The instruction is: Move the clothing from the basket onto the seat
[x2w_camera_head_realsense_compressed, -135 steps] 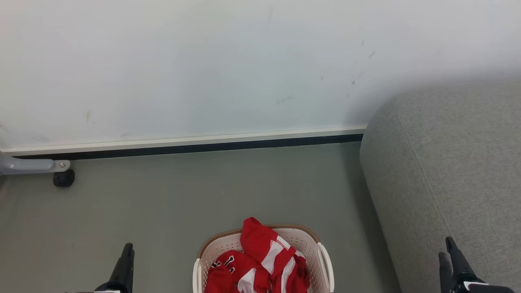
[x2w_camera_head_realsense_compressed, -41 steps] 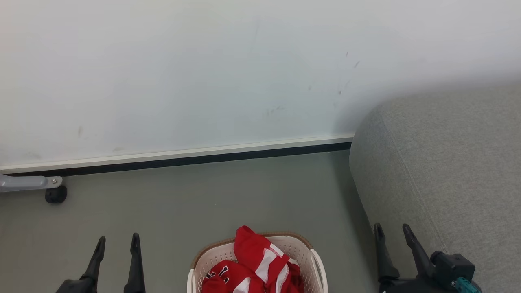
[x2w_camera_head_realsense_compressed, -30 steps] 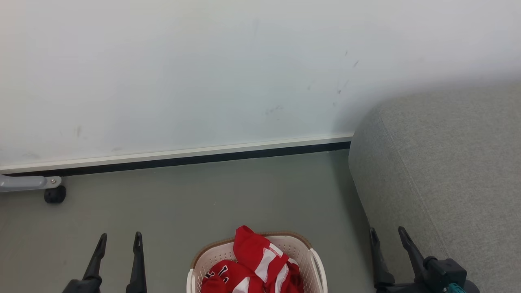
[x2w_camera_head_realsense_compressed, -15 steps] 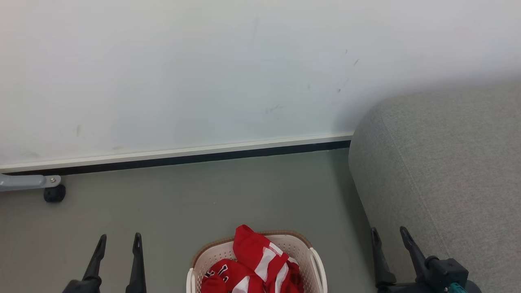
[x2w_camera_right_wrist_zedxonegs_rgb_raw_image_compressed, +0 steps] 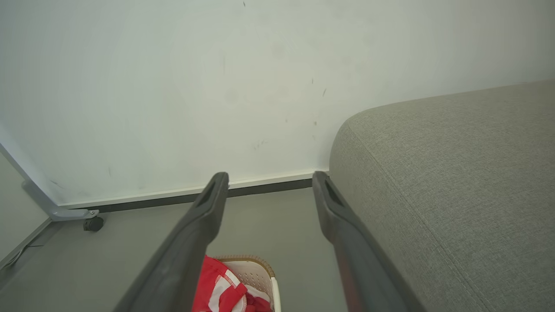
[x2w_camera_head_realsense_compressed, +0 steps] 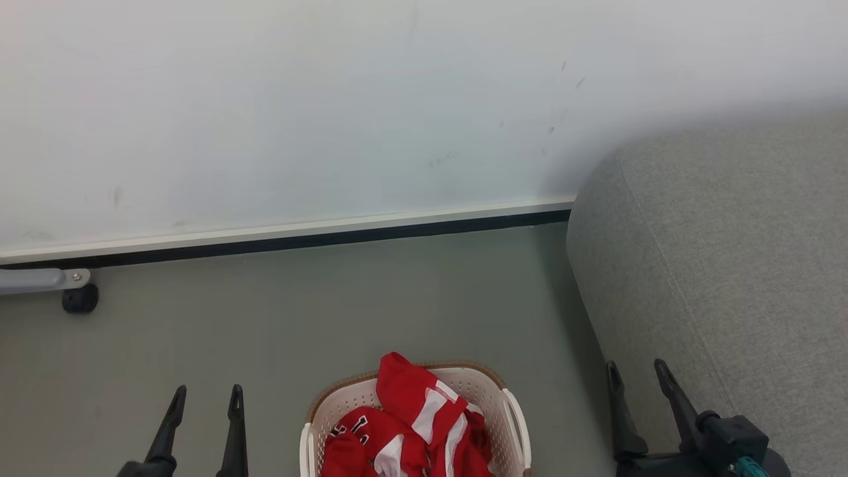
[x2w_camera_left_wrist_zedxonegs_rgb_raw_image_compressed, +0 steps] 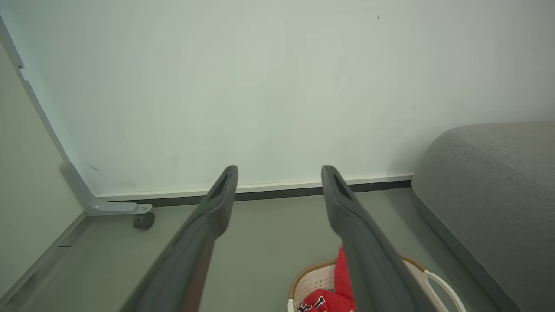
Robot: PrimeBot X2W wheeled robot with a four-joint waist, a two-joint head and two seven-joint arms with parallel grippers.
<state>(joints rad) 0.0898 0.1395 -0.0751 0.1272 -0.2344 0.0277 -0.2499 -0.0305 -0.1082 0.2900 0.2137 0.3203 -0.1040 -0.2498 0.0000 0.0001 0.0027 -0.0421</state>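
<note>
While the clothing (x2w_camera_head_realsense_compressed: 414,424) lies heaped in the basket (x2w_camera_head_realsense_compressed: 344,404) at six o'clock and the sofa (x2w_camera_head_realsense_compressed: 729,265) at three o'clock looks bare, the whole job seems left to do, with the left gripper (x2w_camera_head_realsense_compressed: 207,392) and right gripper (x2w_camera_head_realsense_compressed: 636,366) both wide open and empty.

A plain pale wall (x2w_camera_head_realsense_compressed: 331,99), lightly scuffed, runs across the far side, with a white skirting board (x2w_camera_head_realsense_compressed: 298,229) over a dark strip at its foot. The floor (x2w_camera_head_realsense_compressed: 371,298) is smooth grey-green. At far left a grey metal leg (x2w_camera_head_realsense_compressed: 33,279) ends in a black caster (x2w_camera_head_realsense_compressed: 80,299). A grey sofa (x2w_camera_head_realsense_compressed: 729,265) stands at right. The light is soft and even.
</note>
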